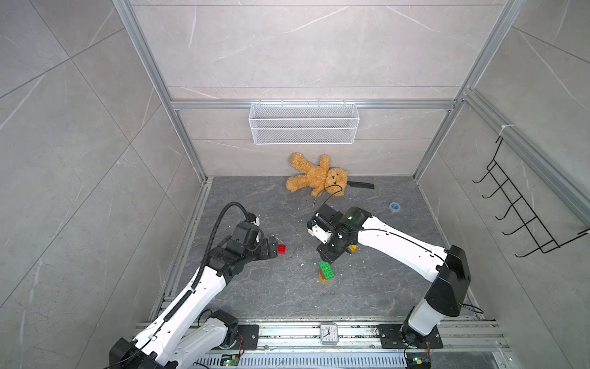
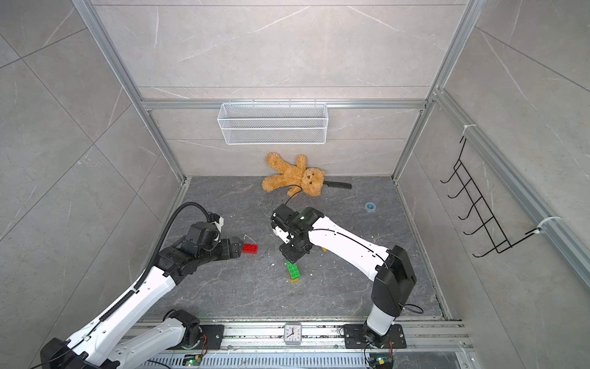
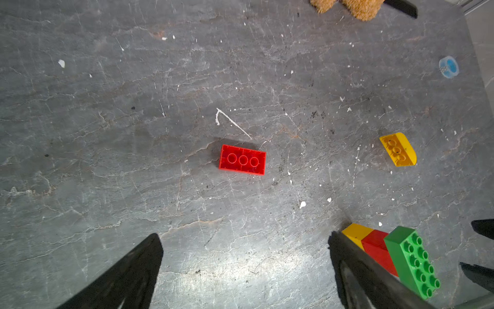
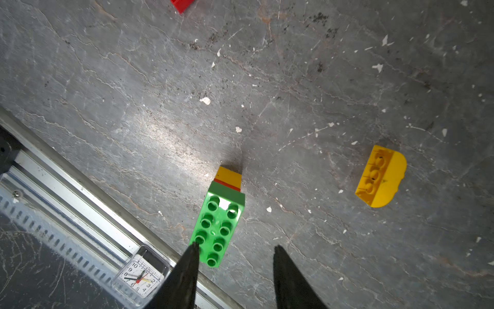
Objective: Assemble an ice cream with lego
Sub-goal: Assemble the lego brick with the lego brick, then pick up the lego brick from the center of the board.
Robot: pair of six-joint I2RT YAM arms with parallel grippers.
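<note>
A stack of lego stands on the dark floor: a long green brick (image 1: 326, 271) (image 2: 293, 271) (image 4: 217, 230) (image 3: 411, 260) on a red and a yellow brick. My right gripper (image 4: 235, 246) (image 1: 325, 255) hovers just above its far end, open, holding nothing; one fingertip overlaps the green brick's edge in the right wrist view. A loose red brick (image 1: 281, 249) (image 2: 250, 248) (image 3: 242, 160) lies studs down, just ahead of my left gripper (image 3: 244, 236) (image 1: 272, 247), which is wide open and empty. The rounded yellow brick (image 3: 398, 149) (image 4: 381, 176) lies on its side, mostly under the right arm in both top views.
A teddy bear (image 1: 316, 175) and a black-handled tool (image 1: 360, 184) lie by the back wall, under a wire basket (image 1: 303, 123). A blue tape roll (image 1: 395, 207) sits at the right. A small clock (image 1: 329, 333) rests on the front rail. Black hooks (image 1: 517, 207) hang on the right wall.
</note>
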